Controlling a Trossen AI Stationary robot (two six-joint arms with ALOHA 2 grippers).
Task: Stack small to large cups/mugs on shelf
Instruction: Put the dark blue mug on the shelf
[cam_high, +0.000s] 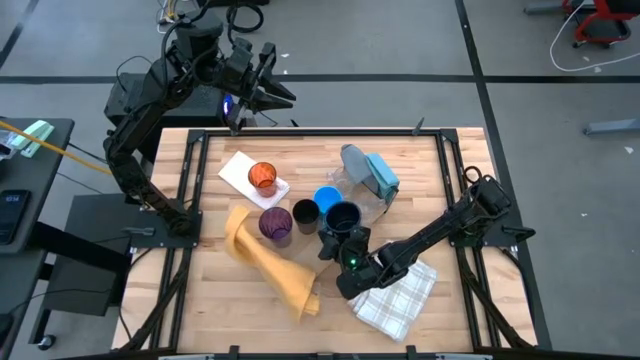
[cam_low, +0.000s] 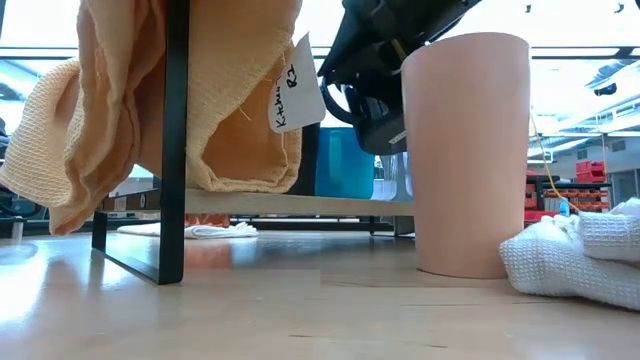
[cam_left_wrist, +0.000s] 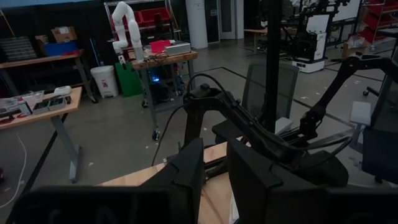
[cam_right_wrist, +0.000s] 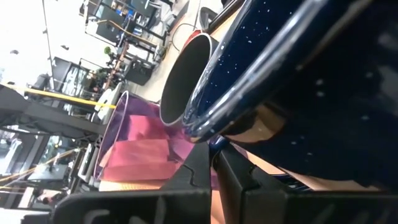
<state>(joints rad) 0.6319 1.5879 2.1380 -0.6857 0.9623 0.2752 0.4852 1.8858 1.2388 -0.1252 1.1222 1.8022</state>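
From my console I list the following. Right gripper (cam_high: 335, 243): low over the middle of the wooden table (cam_high: 210, 290), fingers clenched on the rim of the dark navy mug (cam_high: 343, 217); my right wrist camera shows the speckled navy wall (cam_right_wrist: 298, 74) pinched between the two fingers. Bright blue mug (cam_high: 325, 199): touching the navy mug on its far side. Black cup (cam_high: 305, 215): just beside the navy mug, toward the left. Purple cup (cam_high: 276, 224): next to the black one. Orange cup (cam_high: 262, 177): standing on a white napkin (cam_high: 240, 170), apart from the cluster. Clear cups (cam_high: 365, 200): near the blue-grey folded cloth (cam_high: 372, 170). Orange towel (cam_high: 270, 262): draped at the front. White checked cloth (cam_high: 397, 291): under the right arm. Left gripper (cam_high: 272, 92): raised beyond the table's far edge, fingers slightly parted, holding nothing.
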